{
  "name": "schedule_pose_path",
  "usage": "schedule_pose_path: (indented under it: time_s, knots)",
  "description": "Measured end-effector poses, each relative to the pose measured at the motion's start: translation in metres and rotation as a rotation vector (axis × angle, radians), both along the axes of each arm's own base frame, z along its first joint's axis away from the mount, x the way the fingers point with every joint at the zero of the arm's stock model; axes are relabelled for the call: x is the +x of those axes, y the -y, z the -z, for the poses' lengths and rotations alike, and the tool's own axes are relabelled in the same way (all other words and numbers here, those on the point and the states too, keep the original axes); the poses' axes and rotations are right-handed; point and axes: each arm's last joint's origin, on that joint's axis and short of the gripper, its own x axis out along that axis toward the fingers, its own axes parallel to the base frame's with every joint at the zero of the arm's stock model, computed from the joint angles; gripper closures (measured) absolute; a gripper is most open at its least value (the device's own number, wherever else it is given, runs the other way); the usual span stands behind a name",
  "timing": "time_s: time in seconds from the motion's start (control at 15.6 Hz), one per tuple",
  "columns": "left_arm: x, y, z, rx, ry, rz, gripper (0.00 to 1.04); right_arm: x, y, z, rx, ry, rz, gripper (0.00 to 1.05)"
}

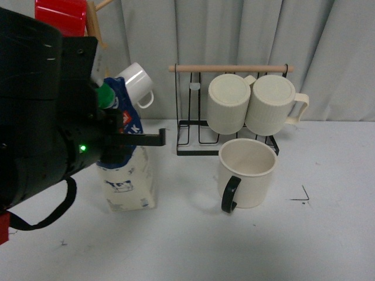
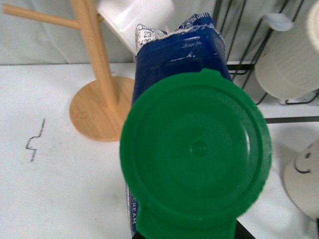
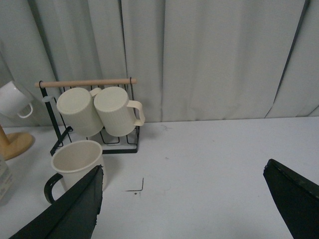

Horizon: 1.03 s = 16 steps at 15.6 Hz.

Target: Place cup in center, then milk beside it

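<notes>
The cup point(image 1: 247, 172), wide and cream with a black handle point(image 1: 229, 194), stands upright on the white table in front of the wire rack. It also shows in the right wrist view point(image 3: 77, 159), and its drawn smile is at the edge of the left wrist view point(image 2: 305, 174). The milk point(image 1: 126, 184) is left of the cup with a gap between them, leaning a little. Its green cap point(image 2: 197, 149) fills the left wrist view. My left gripper point(image 1: 153, 139) is shut on the carton's blue top. My right gripper point(image 3: 182, 199) hangs open over bare table, right of the cup.
A black wire rack with a wooden bar point(image 1: 231, 68) holds two ribbed cream mugs point(image 1: 229, 102) behind the cup. A small white mug point(image 1: 136, 82) hangs on a wooden mug tree point(image 2: 97, 112) behind the milk. A pen corner mark point(image 1: 304, 196) lies right of the cup. A curtain closes the back.
</notes>
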Motion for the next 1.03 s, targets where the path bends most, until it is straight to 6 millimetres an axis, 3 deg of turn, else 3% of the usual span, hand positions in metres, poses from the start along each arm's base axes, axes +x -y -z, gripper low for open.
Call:
schedule_pose_path:
  time_s: [0.26, 0.58, 0.77, 1.03]
  knots:
    - [0.010, 0.023, -0.007, -0.035, 0.040, 0.023, 1.01, 0.000, 0.000, 0.000, 0.000, 0.000, 0.000, 0.06]
    - [0.016, 0.040, 0.010, -0.018, -0.001, 0.000, 1.01, 0.000, 0.000, 0.000, 0.000, 0.000, 0.000, 0.06]
    - [0.017, 0.057, 0.009, -0.053, 0.008, 0.029, 1.01, 0.000, 0.000, 0.000, 0.000, 0.000, 0.000, 0.06]
    - [0.018, 0.062, 0.004, -0.079, 0.038, 0.036, 0.63, 0.000, 0.000, 0.000, 0.000, 0.000, 0.000, 0.06]
